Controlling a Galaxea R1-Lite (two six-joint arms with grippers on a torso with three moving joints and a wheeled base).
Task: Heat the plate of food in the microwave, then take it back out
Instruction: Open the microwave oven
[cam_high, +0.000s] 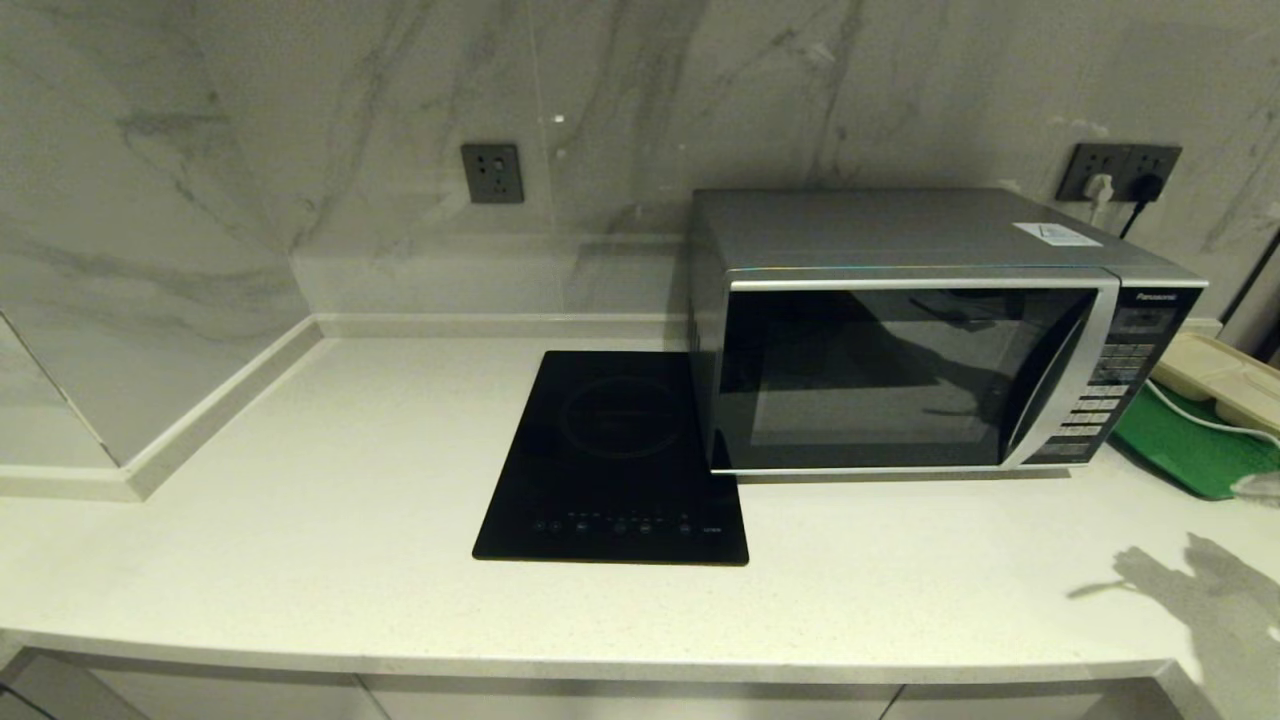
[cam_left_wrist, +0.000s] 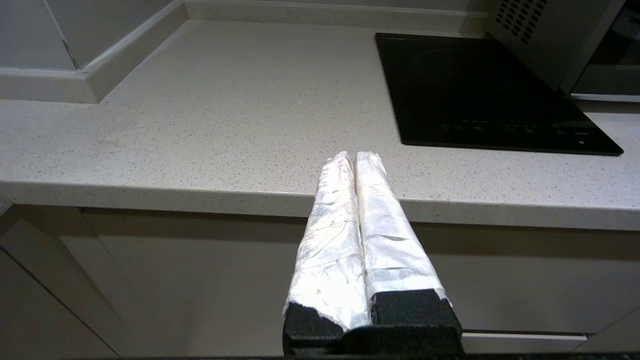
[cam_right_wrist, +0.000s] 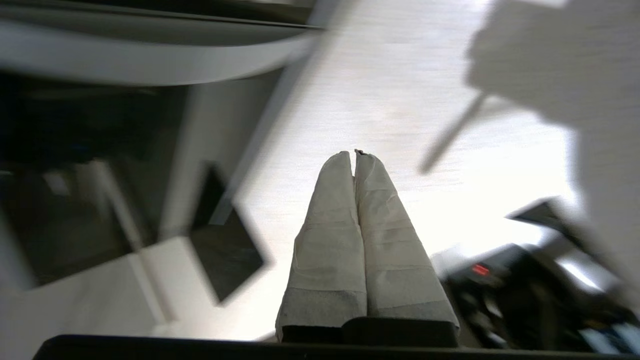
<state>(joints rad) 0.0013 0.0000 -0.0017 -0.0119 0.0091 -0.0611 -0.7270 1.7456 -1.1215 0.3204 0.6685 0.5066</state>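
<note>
The microwave stands on the white counter at the right, its dark glass door closed. Its vented side shows in the left wrist view. The plate of food is out of view. My left gripper is shut and empty, its white-wrapped fingers pressed together. It hangs low in front of the counter's front edge, left of the cooktop. My right gripper is shut with nothing in it, above the bare counter to the right of the microwave. Only the right gripper appears in the head view.
A flat black cooktop lies just left of the microwave, also seen as the cooktop. A beige compartment tray rests on a green tray at the far right. A marble wall closes the back and left.
</note>
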